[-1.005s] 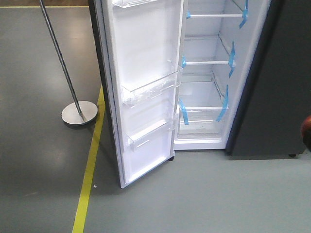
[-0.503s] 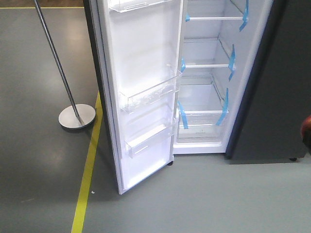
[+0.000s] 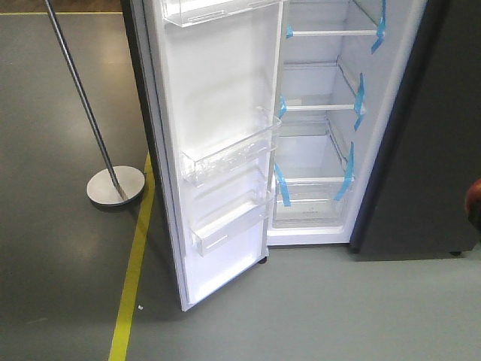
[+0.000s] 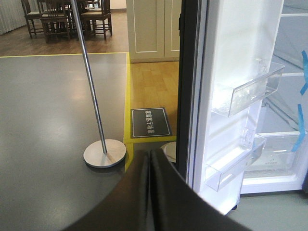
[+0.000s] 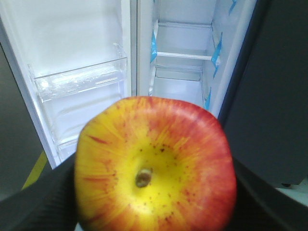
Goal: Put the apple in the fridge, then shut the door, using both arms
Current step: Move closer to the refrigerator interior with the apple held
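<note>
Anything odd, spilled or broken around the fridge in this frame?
Nothing spilled or broken. Only oddity: blue tape strips stuck across the fridge shelf fronts, as if holding them in place. The door stands open.

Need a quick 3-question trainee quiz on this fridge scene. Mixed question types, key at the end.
1. True or false: the fridge door stands open.
2. What does the right gripper hold? A) the apple B) a bottle C) nothing
3. Fill in: the tape strips on the shelves are ___.
Key: 1 true; 2 A; 3 blue.
</note>
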Available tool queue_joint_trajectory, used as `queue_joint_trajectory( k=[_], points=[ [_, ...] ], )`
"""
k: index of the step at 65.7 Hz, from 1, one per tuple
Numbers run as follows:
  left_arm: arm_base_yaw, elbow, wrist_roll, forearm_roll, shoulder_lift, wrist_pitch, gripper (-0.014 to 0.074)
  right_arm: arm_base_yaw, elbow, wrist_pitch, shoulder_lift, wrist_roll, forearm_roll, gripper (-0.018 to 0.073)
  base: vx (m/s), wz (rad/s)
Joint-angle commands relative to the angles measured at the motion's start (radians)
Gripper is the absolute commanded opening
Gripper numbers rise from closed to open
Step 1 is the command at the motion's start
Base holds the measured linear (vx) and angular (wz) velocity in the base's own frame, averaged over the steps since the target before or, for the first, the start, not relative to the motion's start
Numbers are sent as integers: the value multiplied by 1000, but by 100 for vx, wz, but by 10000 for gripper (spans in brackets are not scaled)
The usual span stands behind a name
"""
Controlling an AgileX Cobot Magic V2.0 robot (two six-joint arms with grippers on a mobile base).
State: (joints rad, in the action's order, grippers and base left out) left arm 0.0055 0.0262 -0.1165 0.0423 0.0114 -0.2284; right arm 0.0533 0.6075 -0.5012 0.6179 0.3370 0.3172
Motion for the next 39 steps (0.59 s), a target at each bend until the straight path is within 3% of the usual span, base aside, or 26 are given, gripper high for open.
queue_joint_trajectory(
  k=[1, 39],
  points=[
    [-7, 19, -3, -9, 15, 73, -6, 1, 28, 87, -3, 6, 7, 188, 7, 0],
    [-7, 19, -3, -9, 15, 73, -6, 1, 28, 88, -3, 6, 7, 188, 7, 2]
  ],
)
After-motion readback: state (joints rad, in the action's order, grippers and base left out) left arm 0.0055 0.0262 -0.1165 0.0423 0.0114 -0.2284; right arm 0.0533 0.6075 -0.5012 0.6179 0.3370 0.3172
